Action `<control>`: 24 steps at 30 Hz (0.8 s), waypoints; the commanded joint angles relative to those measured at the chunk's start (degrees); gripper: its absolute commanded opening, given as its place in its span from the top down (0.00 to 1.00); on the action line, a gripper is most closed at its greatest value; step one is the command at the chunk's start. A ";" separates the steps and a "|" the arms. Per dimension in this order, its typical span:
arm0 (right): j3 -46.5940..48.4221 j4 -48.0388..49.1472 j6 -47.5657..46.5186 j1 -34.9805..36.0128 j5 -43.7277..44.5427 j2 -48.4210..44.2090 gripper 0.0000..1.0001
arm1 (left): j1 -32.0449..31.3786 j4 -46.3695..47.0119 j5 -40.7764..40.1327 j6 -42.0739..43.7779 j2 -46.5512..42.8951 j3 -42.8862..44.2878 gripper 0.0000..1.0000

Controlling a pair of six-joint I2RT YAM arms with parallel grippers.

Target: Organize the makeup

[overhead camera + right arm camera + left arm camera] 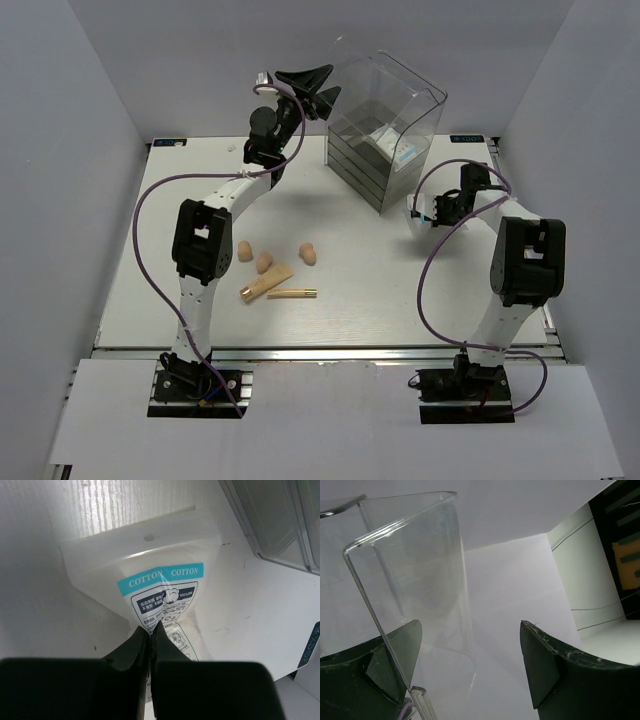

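right end effector [150, 628] clamped on the cotton packet [161, 575] at its middle; left end effector [470, 625] gapes empty

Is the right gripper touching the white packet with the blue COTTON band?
Touching. The right wrist view shows the right gripper shut on the packet, pinching the middle of its printed front between the fingers with no gap.

high rear overview; both wrist views close by clear box [385, 130]
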 commanded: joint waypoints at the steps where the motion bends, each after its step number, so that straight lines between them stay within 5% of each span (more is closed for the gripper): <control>1: -0.95 -3.86 0.94 -0.09 -1.48 -2.62 1.00 | 0.49 1.00 -0.58 -0.87 -3.91 4.06 0.10; 3: -1.74 -6.31 -0.27 -0.17 -5.95 -6.65 1.00 | 0.57 0.03 -0.49 -0.78 -3.73 4.86 0.11; 8: 3.61 -35.21 -14.42 2.71 -20.28 -13.52 1.00 | 0.66 -1.90 -0.76 -0.96 -3.03 7.32 0.10; 11: 4.94 -37.54 -14.19 9.72 -25.47 -18.00 1.00 | 0.66 -3.22 -0.93 -0.96 -2.76 8.46 0.10; 13: 2.93 -31.41 -4.67 14.13 -27.06 -22.39 1.00 | 0.66 -3.93 -0.93 -0.96 -2.68 8.90 0.10; 15: -0.40 -13.08 6.07 20.90 -25.41 -27.12 1.00 | 0.66 -4.81 -1.28 -1.13 -2.76 9.61 0.10; 16: -5.73 -4.39 18.66 23.36 -18.96 -28.81 1.00 | 0.58 -5.07 -1.37 -1.22 -2.59 9.87 0.10; 18: -10.86 17.71 26.49 28.90 -11.89 -31.62 1.00 | 0.66 -6.04 -1.63 -1.14 -2.50 11.45 0.10; 24: -7.99 28.47 29.60 31.91 0.44 -25.23 1.00 | 0.66 -7.27 -2.60 -1.84 -2.24 14.00 0.10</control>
